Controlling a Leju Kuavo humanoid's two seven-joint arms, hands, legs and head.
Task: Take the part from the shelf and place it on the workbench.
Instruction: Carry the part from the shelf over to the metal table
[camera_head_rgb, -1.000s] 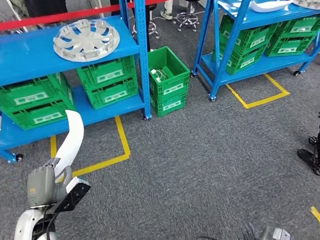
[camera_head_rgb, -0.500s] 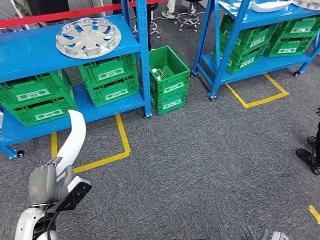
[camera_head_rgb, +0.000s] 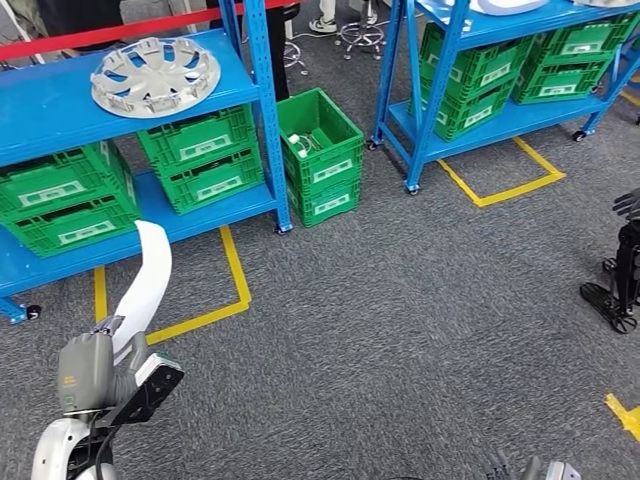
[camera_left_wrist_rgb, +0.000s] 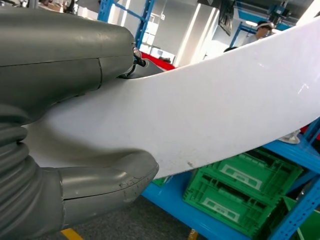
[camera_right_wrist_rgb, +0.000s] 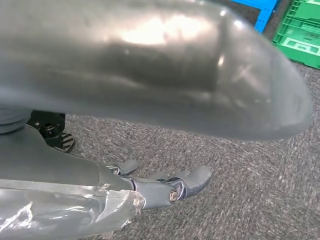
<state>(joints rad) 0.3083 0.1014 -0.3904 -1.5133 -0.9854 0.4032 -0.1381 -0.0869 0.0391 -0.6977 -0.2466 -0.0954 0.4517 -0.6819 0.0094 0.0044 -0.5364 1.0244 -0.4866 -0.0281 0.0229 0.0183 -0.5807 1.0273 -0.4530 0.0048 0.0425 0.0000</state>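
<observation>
My left hand grips a long curved white part that sticks up from it toward the blue shelf. In the left wrist view the white part lies clamped between the thumb and the fingers. My right hand hangs low at the bottom edge of the head view. In the right wrist view its fingers are spread over the grey carpet with nothing in them. A silver wheel cover lies on the shelf's top board.
Green crates fill the lower shelf. Another green crate stands on the floor between the two blue racks. Yellow tape lines mark the carpet. A dark legged robot is at the right edge.
The camera has turned: the whole scene has shifted left and slightly up in the picture. My left hand keeps the white part in the same pose.
</observation>
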